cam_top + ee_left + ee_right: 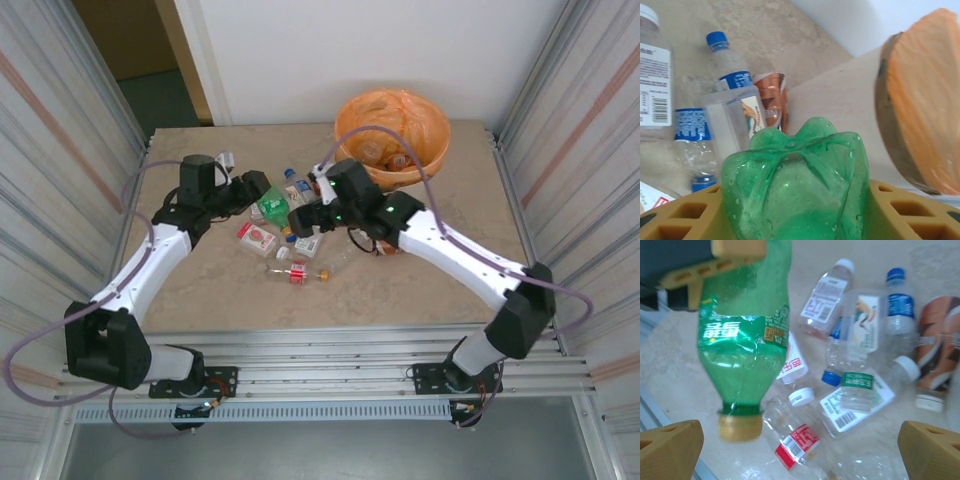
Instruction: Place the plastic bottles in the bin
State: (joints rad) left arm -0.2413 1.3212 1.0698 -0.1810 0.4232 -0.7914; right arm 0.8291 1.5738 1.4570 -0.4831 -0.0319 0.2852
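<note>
Closest to us in the left wrist view sits the left claw, its tan honeycombed fingers pressed on either side of the green translucent plastic bottle, whose lobed base points at the lens. From the right wrist view we see that same bottle hanging cap-down, its yellow cap just above the other bottles, though we cannot tell whether it touches anything below. Our right claw stands wide and empty, with one tan fingertip at each lower corner of that view. Between and beyond those tips lies the heap: a clear crushed bottle with a red label and yellow-orange cap, a clear bottle with a green-and-white label, a clear bottle with a blue cap and blue label, a white-capped clear bottle with a white printed label and a brown-labelled bottle at the right edge. From above, both claws meet over this heap near the middle of the beige marbled worktop. Farther out, at the back of the worktop, stands the round bin lined with an orange plastic bag, well apart from the gripped green bottle, with several bottles visible inside it.
</note>
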